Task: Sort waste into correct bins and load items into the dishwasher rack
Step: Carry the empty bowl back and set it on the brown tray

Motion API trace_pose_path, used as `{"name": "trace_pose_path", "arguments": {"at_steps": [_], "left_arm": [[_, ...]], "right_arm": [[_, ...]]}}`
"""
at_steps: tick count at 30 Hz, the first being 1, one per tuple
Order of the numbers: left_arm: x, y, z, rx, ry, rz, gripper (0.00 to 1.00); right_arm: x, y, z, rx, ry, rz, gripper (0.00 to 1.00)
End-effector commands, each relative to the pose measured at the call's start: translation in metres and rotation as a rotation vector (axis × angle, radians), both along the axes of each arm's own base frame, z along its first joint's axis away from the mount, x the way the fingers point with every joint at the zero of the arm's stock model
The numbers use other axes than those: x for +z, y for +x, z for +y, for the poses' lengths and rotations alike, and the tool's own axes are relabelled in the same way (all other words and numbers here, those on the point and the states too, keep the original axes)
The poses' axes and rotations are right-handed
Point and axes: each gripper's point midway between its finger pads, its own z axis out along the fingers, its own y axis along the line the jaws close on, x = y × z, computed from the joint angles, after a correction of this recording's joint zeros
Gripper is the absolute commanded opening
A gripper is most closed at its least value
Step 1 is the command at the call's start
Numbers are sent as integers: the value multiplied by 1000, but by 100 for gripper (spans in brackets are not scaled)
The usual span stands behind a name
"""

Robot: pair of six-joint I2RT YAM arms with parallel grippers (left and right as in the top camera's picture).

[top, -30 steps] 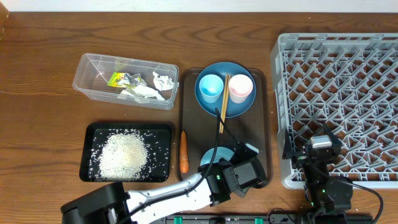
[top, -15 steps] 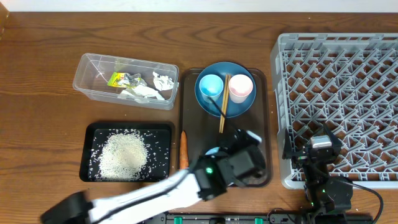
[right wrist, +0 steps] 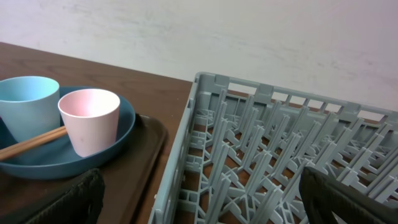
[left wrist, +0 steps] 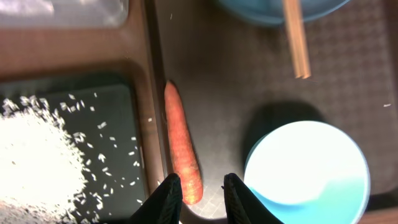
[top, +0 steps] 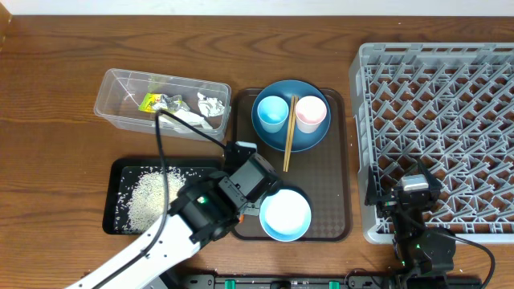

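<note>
STEP: waste sorting, carrot pickup | LEFT PINCER (left wrist: 203, 196): narrowly parted, gripping nothing, hovering well above the carrot piece (left wrist: 181, 144) on the serving tray (left wrist: 217, 87), left edge | RIGHT PINCER (right wrist: 202, 200): wide open, empty | NEXT: we judge lower, close, transfer to black tray (top: 114, 201).

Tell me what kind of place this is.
Probably a tabletop dish-clearing station, kitchen-style: a grey dishwasher rack sits on a wooden table, beside a brown tray carrying a blue plate, and a clear tub holds sorted waste.
</note>
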Motion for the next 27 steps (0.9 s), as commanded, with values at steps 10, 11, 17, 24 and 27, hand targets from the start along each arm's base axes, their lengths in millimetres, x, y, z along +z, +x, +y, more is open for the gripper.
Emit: {"name": "trace_pose_path", "arguments": {"at_steps": [10, 11, 17, 24, 27], "left_arm": [[-87, 5, 4, 87, 167, 131, 27], [-90, 6, 6, 99, 180, 134, 27], [-110, 2, 11, 163, 222, 185, 32], [-116, 2, 12, 171, 233, 195, 34], [-116, 1, 12, 187, 227, 197, 34]], "right_arm": [[-1, 0, -3, -13, -7, 2, 99], [-1, 0, -3, -13, -7, 2, 99], [-1, 0, -3, -13, -7, 2, 99], [-1, 0, -3, -13, -7, 2, 99], [-1, 0, -3, -13, -7, 2, 99]]}}
